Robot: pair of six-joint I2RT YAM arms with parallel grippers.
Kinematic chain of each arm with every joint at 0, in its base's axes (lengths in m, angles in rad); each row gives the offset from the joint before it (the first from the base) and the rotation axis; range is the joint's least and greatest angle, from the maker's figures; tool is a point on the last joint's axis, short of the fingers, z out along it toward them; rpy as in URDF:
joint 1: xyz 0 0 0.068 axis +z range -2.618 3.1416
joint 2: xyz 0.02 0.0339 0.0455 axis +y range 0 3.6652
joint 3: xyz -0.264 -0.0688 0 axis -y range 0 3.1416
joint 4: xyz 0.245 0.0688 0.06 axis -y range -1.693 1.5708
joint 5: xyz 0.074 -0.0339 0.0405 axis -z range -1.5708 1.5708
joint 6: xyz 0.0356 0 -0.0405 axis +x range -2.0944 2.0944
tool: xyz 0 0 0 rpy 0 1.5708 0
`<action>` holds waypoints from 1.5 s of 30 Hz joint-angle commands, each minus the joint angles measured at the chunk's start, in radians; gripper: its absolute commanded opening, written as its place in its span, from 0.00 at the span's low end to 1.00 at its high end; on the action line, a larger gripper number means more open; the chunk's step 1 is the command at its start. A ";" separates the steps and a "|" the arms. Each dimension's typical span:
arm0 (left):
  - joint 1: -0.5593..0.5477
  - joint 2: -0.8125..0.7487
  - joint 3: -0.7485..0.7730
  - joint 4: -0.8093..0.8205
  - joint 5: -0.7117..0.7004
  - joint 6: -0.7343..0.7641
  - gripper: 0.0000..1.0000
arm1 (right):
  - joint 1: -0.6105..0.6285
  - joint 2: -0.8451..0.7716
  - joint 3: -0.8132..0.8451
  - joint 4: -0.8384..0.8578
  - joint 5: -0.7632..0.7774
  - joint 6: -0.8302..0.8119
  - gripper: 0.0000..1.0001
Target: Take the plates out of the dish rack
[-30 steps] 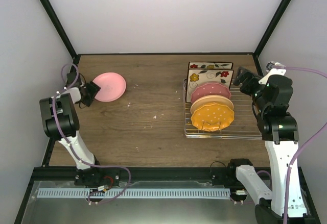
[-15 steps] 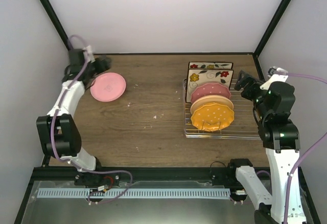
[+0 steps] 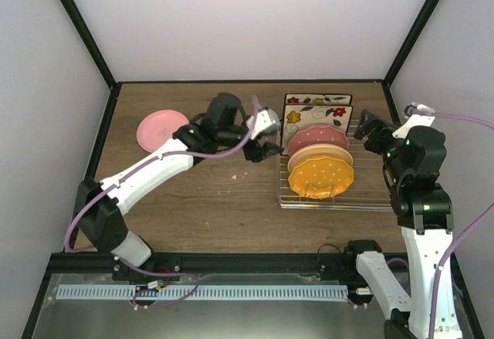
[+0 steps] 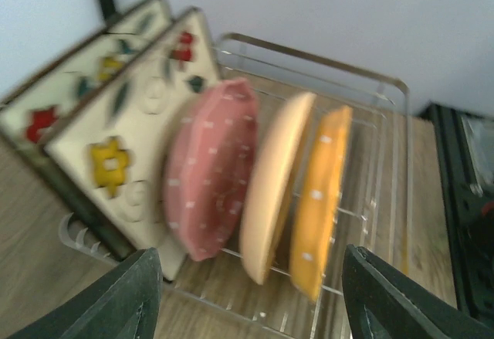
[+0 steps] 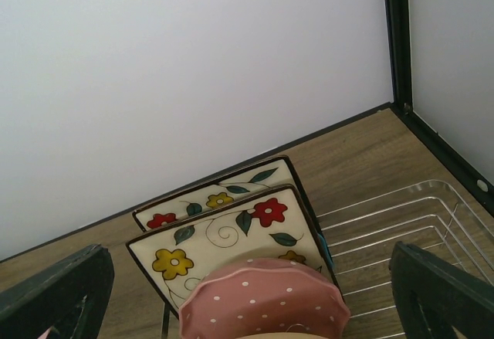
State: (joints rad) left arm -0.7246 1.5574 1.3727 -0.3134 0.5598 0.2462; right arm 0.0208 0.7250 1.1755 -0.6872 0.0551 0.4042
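Hovering the empty, partly open left gripper (image 3: 268,148) just beside the rack (image 3: 374,186), with one pink plate (image 3: 162,130) lying unloaded on the table (image 3: 216,200), five plates (image 3: 318,155) standing racked, and the right gripper (image 3: 364,127) wide and empty.

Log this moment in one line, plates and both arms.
pink plate: flat on table | dish rack: five plates upright | left fingers: open, empty, facing rack | right fingers: open, empty

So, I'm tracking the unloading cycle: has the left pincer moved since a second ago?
Yes. The left pincer has swung right, from beside the pink plate to the left edge of the dish rack.
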 commanded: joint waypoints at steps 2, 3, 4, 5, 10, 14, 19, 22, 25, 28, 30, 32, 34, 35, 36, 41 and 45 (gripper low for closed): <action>-0.116 0.049 0.011 -0.053 -0.100 0.189 0.65 | -0.005 -0.026 0.036 -0.021 0.013 -0.011 1.00; -0.139 0.064 0.018 -0.047 -0.115 0.194 0.64 | -0.005 -0.027 0.035 -0.021 0.008 -0.009 1.00; -0.157 0.079 0.026 -0.040 -0.134 0.199 0.64 | -0.005 -0.027 0.035 -0.023 0.003 -0.007 1.00; -0.172 0.093 0.034 -0.035 -0.149 0.203 0.63 | -0.005 -0.028 0.035 -0.024 -0.001 -0.008 1.00; -0.222 0.182 0.087 0.000 -0.221 0.207 0.59 | -0.005 -0.038 0.039 -0.034 -0.001 -0.016 1.00; -0.233 0.248 0.133 0.025 -0.278 0.194 0.58 | -0.005 -0.048 0.048 -0.053 0.014 -0.032 1.00; -0.241 0.289 0.173 0.025 -0.299 0.198 0.55 | -0.005 -0.062 0.054 -0.074 0.042 -0.046 1.00; -0.250 0.303 0.178 0.020 -0.292 0.197 0.54 | -0.006 -0.065 0.058 -0.078 0.057 -0.053 1.00; -0.262 0.313 0.179 0.017 -0.286 0.197 0.52 | -0.005 -0.063 0.063 -0.080 0.061 -0.056 1.00; -0.274 0.326 0.179 0.014 -0.282 0.196 0.51 | -0.005 -0.063 0.066 -0.083 0.063 -0.055 1.00; -0.278 0.339 0.183 0.015 -0.281 0.196 0.51 | -0.005 -0.063 0.067 -0.086 0.066 -0.053 1.00; -0.279 0.356 0.189 0.017 -0.280 0.191 0.48 | -0.006 -0.066 0.069 -0.089 0.070 -0.051 1.00; -0.280 0.372 0.199 0.016 -0.284 0.184 0.44 | -0.005 -0.068 0.072 -0.091 0.076 -0.051 1.00; -0.279 0.379 0.205 0.016 -0.287 0.180 0.42 | -0.005 -0.071 0.074 -0.094 0.078 -0.051 1.00; -0.279 0.386 0.210 0.017 -0.291 0.177 0.39 | -0.005 -0.071 0.077 -0.098 0.080 -0.050 1.00; -0.279 0.408 0.228 0.016 -0.307 0.168 0.20 | -0.005 -0.083 0.079 -0.110 0.093 -0.046 1.00; -0.279 0.407 0.246 0.001 -0.327 0.153 0.04 | -0.005 -0.088 0.077 -0.115 0.099 -0.044 1.00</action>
State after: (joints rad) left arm -0.9909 1.9404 1.5867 -0.2790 0.1726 0.3790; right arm 0.0212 0.6498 1.2156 -0.7860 0.1284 0.3595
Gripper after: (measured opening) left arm 0.181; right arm 0.998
